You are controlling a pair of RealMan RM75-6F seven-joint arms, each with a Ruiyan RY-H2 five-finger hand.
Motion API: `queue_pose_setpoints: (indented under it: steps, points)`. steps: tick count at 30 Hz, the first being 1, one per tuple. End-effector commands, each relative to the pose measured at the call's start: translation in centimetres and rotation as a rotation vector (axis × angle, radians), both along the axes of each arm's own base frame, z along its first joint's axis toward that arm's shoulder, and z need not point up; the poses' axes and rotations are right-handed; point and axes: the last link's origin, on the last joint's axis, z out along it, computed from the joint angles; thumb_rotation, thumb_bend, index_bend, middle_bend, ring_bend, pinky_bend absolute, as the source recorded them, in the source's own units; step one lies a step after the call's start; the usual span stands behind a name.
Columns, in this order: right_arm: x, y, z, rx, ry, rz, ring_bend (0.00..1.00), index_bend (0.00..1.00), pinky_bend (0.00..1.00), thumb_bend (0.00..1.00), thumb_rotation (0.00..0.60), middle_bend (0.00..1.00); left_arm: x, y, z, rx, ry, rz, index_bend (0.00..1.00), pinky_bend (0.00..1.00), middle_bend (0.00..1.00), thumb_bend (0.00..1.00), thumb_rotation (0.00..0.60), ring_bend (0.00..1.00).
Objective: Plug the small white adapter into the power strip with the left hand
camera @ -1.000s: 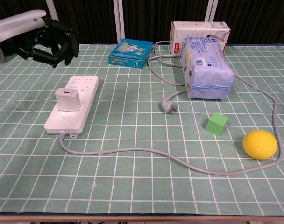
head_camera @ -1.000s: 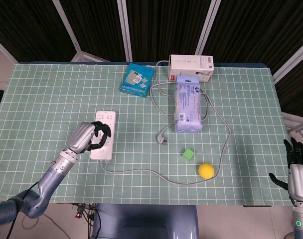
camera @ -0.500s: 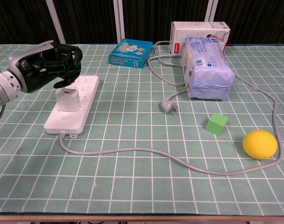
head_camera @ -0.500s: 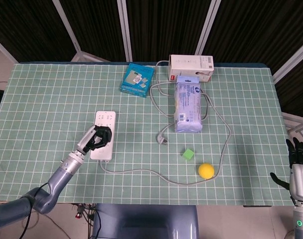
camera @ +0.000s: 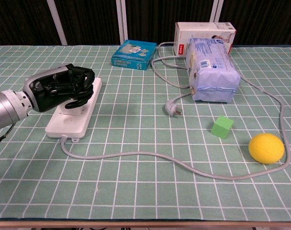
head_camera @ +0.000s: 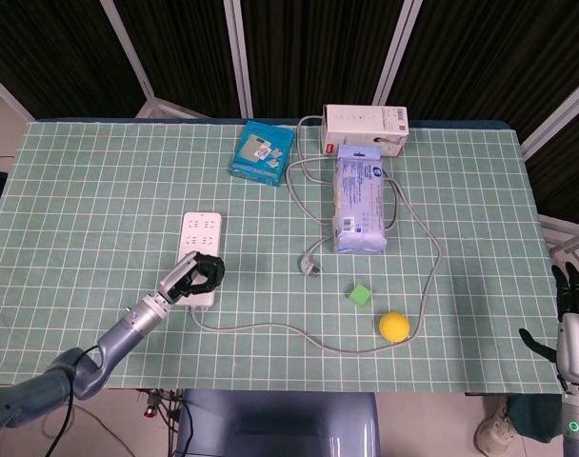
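The white power strip (camera: 69, 125) lies at the table's left, seen also as the power strip (head_camera: 200, 229) in the head view. My left hand (camera: 64, 88) lies low on its near half with dark fingers curled over the small white adapter (camera: 73, 110), of which only the lower edge shows. In the head view the left hand (head_camera: 196, 277) hides the adapter completely. My right hand (head_camera: 573, 314) hangs past the table's right front corner, fingers apart and holding nothing.
The strip's grey cord (camera: 150, 158) loops across the front to a loose plug (camera: 173, 110). A green cube (camera: 222, 127) and yellow ball (camera: 266, 148) sit at the front right. A blue tissue pack (camera: 211, 68), white box (camera: 203, 29) and teal box (camera: 133, 54) stand further back.
My left hand came down and forward from above the strip's far end onto the adapter, which stood uncovered in the strip before. The right hand has barely moved.
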Motion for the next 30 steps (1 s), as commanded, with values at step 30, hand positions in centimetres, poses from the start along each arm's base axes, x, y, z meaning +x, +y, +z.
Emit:
queue_pose_setpoints:
  steps: [30]
  points:
    - [-0.1, 0.1, 0.1, -0.025, -0.006, -0.026, 0.01, 0.00, 0.04, 0.16, 0.600, 0.00, -3.2, 0.4, 0.4, -0.035, -0.033, 0.068, 0.87, 0.91, 0.90, 0.97, 0.600, 0.74]
